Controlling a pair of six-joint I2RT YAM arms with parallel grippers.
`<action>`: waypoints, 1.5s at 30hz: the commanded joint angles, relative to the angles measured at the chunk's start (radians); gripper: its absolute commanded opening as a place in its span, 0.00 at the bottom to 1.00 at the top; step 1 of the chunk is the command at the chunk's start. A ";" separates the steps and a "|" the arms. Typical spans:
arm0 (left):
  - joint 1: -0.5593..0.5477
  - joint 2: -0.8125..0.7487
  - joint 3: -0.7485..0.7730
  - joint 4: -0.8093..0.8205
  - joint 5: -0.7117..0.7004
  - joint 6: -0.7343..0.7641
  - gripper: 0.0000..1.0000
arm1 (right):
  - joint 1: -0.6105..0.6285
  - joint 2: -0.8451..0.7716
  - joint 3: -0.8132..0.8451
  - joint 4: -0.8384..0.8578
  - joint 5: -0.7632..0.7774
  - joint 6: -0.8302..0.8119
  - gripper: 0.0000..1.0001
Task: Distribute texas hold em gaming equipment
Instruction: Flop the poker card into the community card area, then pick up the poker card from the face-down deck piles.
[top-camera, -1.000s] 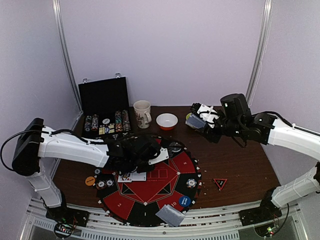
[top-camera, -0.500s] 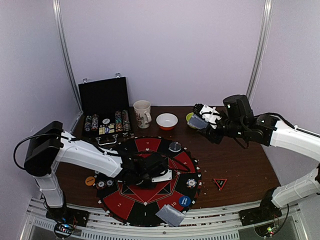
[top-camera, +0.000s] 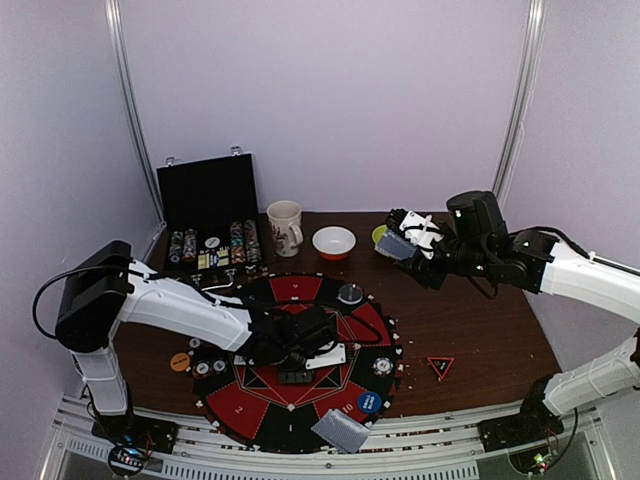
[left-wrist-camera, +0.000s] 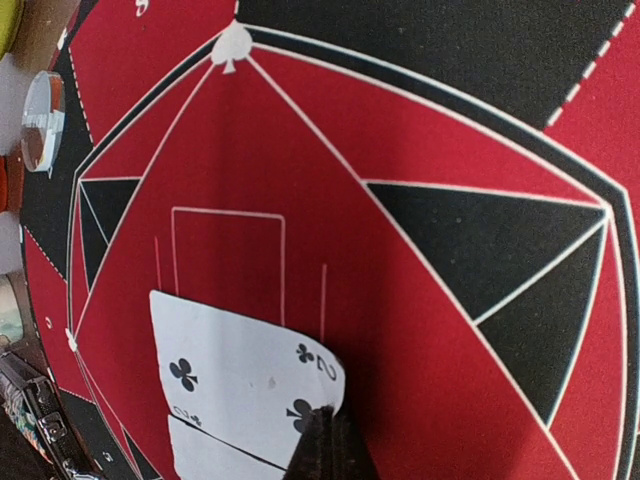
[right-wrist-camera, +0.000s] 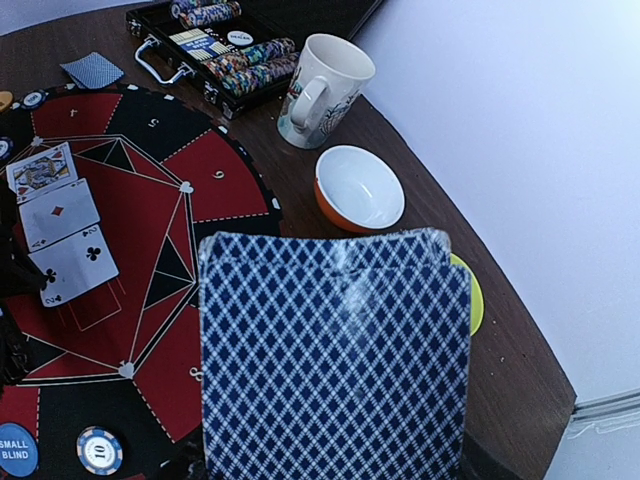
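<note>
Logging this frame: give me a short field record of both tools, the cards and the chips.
left tool: shut, tip on a corner of the clubs card
right tool: raised, off the mat's far right side, shut on the deck
face-up cards: three in a row at the centre of the mat
face-down cards: at the mat's near edge
chip case: open, chips inside

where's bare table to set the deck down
Free: the bare wood right of the mat, between the white bowl at the back and the triangle marker in front. Crowded: the mat's left edge, with chips and orange disc, and its centre, under the left arm.
</note>
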 joint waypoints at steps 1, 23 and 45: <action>0.009 0.021 0.005 -0.043 0.043 -0.017 0.00 | -0.005 -0.023 -0.004 0.017 -0.011 0.006 0.57; 0.021 -0.131 0.050 -0.003 0.089 0.001 0.44 | -0.004 -0.025 -0.001 0.005 -0.032 0.011 0.57; 0.400 -0.367 -0.125 0.766 0.877 -0.774 0.82 | 0.148 0.066 0.011 0.034 -0.086 -0.008 0.57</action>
